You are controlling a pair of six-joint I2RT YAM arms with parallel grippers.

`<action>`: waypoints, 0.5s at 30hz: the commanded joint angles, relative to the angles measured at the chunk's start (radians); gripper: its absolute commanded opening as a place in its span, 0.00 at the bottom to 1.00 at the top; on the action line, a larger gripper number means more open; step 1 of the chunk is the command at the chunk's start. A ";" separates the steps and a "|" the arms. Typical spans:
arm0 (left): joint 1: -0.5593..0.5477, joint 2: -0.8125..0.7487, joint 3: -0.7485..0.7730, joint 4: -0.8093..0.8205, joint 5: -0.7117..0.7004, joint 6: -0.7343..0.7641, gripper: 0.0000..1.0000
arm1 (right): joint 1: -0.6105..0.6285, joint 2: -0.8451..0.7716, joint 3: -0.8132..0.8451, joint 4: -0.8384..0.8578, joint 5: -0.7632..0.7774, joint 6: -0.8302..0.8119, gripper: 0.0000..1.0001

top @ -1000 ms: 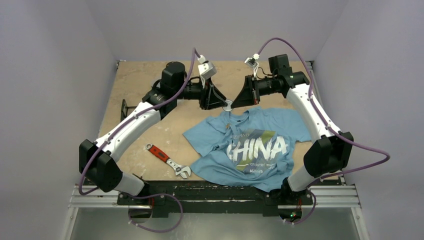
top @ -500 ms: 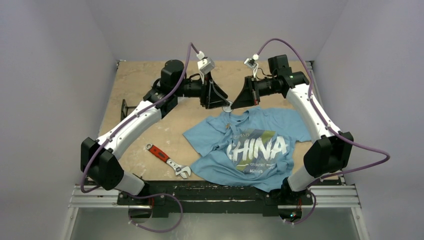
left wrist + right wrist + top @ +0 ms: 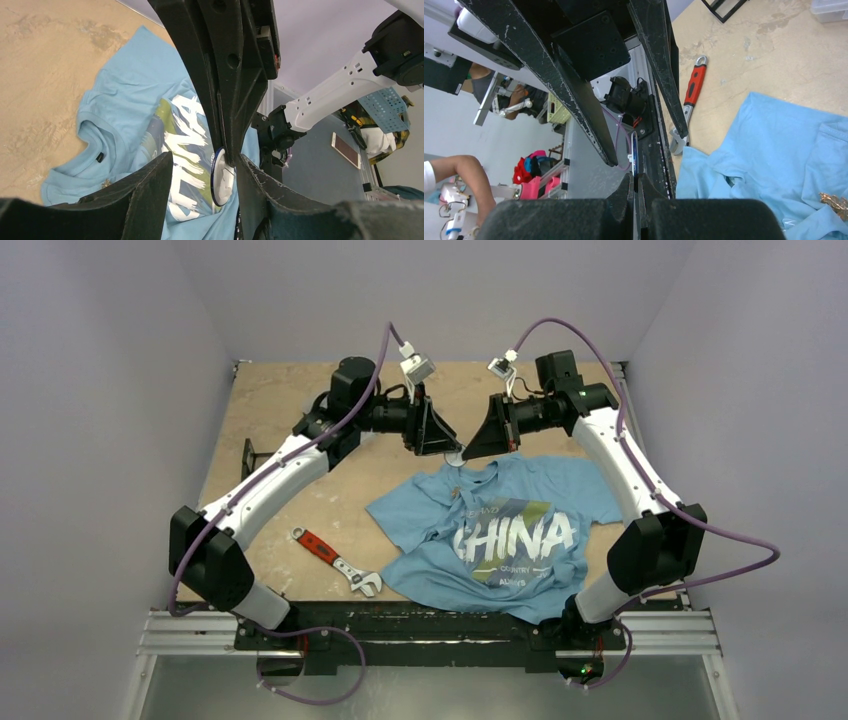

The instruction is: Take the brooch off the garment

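Both arms reach in and meet nose to nose above the collar. My right gripper (image 3: pixel 635 181) is clenched on the one round white brooch (image 3: pixel 220 179), held in the air off the one garment (image 3: pixel 500 530). My left gripper (image 3: pixel 202 167) is spread wide around it. There is one gold ornament (image 3: pixel 834 202) by the collar and one wrench (image 3: pixel 335 562) on the table.

- We're over a tan wooden table (image 3: pixel 300 405), its surface blotched with pale scuffs.
- The light blue T-shirt (image 3: pixel 420 515) lies front-up on the near right half, rumpled, with its collar toward the far side.
- Left of it, a red-handled wrench (image 3: pixel 335 562) lies flat at a slant, its steel jaw end just beside the shirt's lower hem.
- At the left edge there's a small black bracket (image 3: pixel 255 458), well apart from both.
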State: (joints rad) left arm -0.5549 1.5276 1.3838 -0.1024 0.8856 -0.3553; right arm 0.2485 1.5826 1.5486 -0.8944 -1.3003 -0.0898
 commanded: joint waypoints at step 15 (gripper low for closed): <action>-0.017 -0.007 0.051 -0.075 -0.007 0.084 0.46 | 0.001 -0.028 0.018 0.009 -0.008 -0.001 0.00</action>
State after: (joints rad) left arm -0.5629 1.5276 1.3880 -0.1616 0.8852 -0.3126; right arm 0.2485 1.5826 1.5486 -0.8978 -1.2995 -0.0898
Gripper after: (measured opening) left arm 0.473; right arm 0.015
